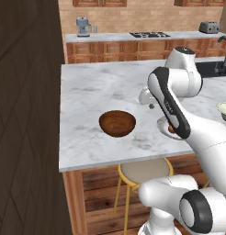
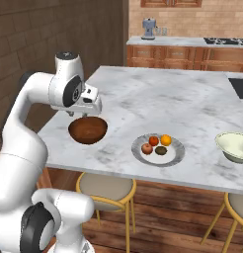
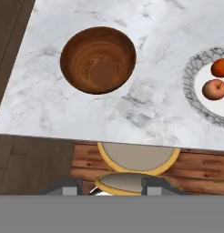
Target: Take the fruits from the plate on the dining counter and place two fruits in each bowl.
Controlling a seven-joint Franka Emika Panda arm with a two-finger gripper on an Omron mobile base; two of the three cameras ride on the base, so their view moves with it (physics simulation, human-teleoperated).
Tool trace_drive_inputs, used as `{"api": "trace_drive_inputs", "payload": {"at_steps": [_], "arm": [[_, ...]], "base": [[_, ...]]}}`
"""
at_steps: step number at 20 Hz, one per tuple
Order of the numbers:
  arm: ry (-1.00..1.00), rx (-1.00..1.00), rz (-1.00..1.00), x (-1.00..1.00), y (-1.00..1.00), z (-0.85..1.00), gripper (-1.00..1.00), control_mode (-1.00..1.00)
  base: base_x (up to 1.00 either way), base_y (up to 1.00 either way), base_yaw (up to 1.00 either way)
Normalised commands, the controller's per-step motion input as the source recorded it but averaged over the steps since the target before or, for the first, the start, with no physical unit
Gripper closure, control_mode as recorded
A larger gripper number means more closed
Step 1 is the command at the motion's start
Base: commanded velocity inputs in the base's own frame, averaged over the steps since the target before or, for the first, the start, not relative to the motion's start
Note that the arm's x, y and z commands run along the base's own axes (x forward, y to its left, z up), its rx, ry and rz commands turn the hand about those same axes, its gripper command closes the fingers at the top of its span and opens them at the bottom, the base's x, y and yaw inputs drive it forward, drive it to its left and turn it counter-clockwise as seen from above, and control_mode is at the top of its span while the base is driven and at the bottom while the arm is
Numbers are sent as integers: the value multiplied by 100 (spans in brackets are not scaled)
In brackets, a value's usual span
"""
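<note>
Pincer (image 2: 89,114) above near-left bench (image 2: 192,94) edge by brown bowl (image 2: 88,130), jaws apart w/ nothing held. Fruits (image 2: 156,145) all on plate (image 2: 176,154), right of brown bowl; pale bowl (image 2: 234,147) far right. Risk: fruits packed close, reach may nudge neighbours, roll one off.

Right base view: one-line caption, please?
Hand above empty brown bowl; four fruits on plate; pale bowl right.
</note>
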Motion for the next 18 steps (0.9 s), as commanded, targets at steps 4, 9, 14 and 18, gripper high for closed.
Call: {"api": "trace_drive_inputs", "payload": {"at_steps": [4, 9, 14, 18], "arm": [[3, 0, 0, 17, -43, -7, -100, -100], [16, 0, -5, 80, -96, -21, -100, -100], [20, 3, -21, 72, -95, -50, -100, -100], [20, 0, -44, 66, -52, -49, -100, -100]], "base": [[0, 0, 0], [0, 0, 0], [0, 0, 0], [0, 0, 0]]}}
